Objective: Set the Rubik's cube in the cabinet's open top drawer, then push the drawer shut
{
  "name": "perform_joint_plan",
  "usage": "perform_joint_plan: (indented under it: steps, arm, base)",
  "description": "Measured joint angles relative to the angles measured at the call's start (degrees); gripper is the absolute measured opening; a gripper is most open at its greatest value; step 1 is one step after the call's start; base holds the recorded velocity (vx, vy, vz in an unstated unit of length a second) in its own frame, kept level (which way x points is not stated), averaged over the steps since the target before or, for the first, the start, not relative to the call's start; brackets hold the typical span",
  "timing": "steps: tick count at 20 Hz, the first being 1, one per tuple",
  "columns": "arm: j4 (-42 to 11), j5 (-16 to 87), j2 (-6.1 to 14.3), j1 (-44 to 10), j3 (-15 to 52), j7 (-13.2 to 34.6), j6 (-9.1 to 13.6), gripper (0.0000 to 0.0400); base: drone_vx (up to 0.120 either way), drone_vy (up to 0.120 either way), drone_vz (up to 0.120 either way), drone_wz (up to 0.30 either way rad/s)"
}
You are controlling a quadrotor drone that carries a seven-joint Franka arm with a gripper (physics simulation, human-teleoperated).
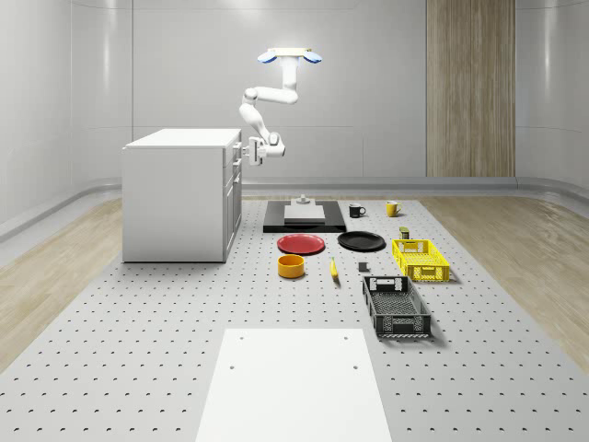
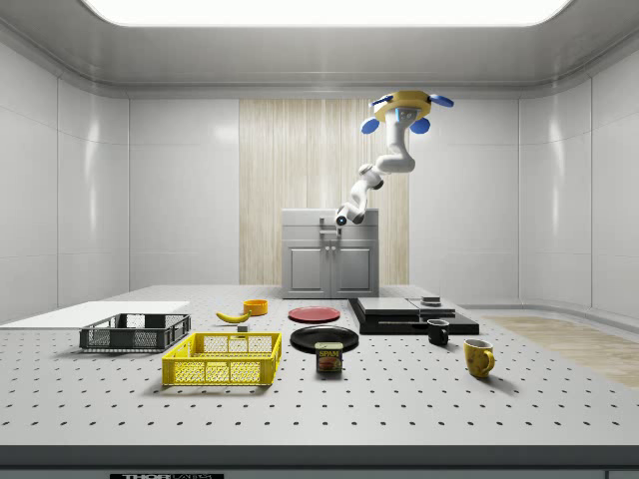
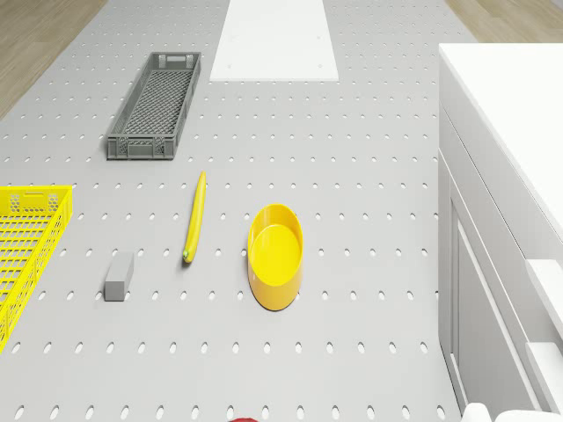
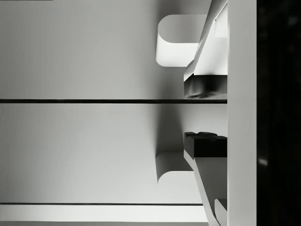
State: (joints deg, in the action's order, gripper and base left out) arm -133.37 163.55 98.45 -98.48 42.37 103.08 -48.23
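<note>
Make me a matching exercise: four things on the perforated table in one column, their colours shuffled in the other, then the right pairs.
Things:
1. bowl
2. long mesh crate
3. plate nearer the cabinet
4. banana

Colours:
A. red
B. yellow, long and thin
C. dark grey
D. yellow-orange, round

Pairs: 1-D, 2-C, 3-A, 4-B

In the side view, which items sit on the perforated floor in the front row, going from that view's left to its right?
Black crate → yellow crate → Spam can → black mug → yellow mug.
</note>
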Motion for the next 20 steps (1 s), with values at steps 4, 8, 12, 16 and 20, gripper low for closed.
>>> perform_joint_plan:
  steps: [4, 8, 12, 16, 20]
  arm:
    - [0.11, -0.28, 0.05, -0.27, -0.39, 0.54, -0.09, 0.0105]
    - [0.17, -0.45, 0.06, -0.45, -0.66, 0.91, -0.13, 0.0105]
    - [0.21, -0.54, 0.06, -0.54, -0.81, 1.11, -0.15, 0.0105]
    - [0.24, -0.58, 0.06, -0.60, -0.90, 1.22, -0.16, 0.0105]
    - [0.26, -0.60, 0.05, -0.63, -0.95, 1.28, -0.17, 0.0105]
  base:
    - [0.000, 0.000, 0.000, 0.000]
    - [0.000, 0.000, 0.000, 0.000]
    - [0.000, 0.000, 0.000, 0.000]
    - [0.000, 0.000, 0.000, 0.000]
    - [0.000, 0.000, 0.000, 0.000]
